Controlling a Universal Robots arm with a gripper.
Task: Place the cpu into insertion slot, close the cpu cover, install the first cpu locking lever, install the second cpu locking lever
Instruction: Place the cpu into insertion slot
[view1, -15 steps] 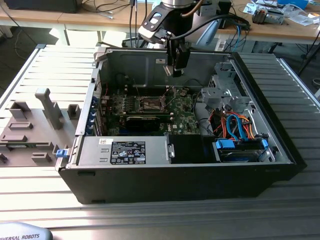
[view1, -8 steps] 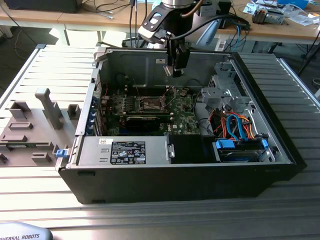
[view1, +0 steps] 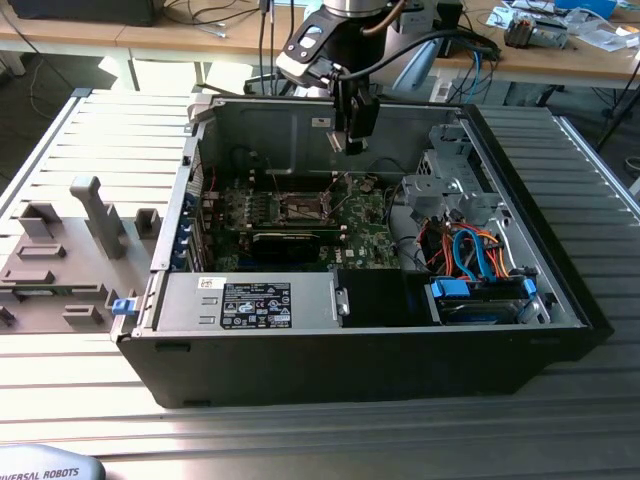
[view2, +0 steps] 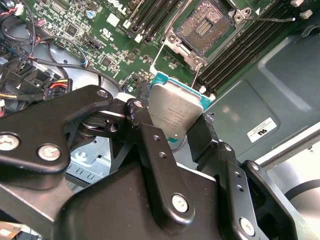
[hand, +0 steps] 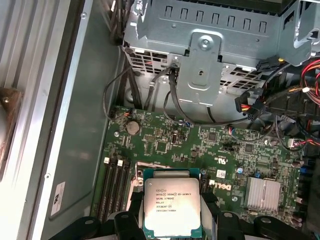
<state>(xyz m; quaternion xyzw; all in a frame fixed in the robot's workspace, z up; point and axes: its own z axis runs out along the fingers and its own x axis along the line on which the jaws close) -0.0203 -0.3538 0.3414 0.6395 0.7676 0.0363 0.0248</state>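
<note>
On a ribbed metal table (view1: 100, 130) lies an open black computer case (view1: 350, 350), with its side off so the inside can be seen. A grey block of moulded holders (view1: 60, 270) sits on the table at the exterior view's left, just beside the case. Inside the case, a green circuit board (view1: 370, 235) covers the floor. A silver power box (view1: 250, 305) lies along the near wall, and a metal drive cage (view1: 450, 180) stands toward the exterior view's right.

The robot arm reaches down from above the far wall. Its black gripper (view1: 352, 145) hangs in the air over the board, touching nothing in the case. In the second wrist view the gripper (view2: 172, 117) is about half open around the cpu (view2: 176, 107), with one black finger (view2: 145, 125) pressed against each of two opposite edges. The chip's dull silver top faces the camera.

The insertion slot (view2: 206, 25) lies uncovered on the board below, well apart from the chip, and its square field of contacts is bare. Black memory slots (view2: 240, 50) run just beside it. A thin wire lever (view2: 196, 75) juts up from one corner of the slot
</note>
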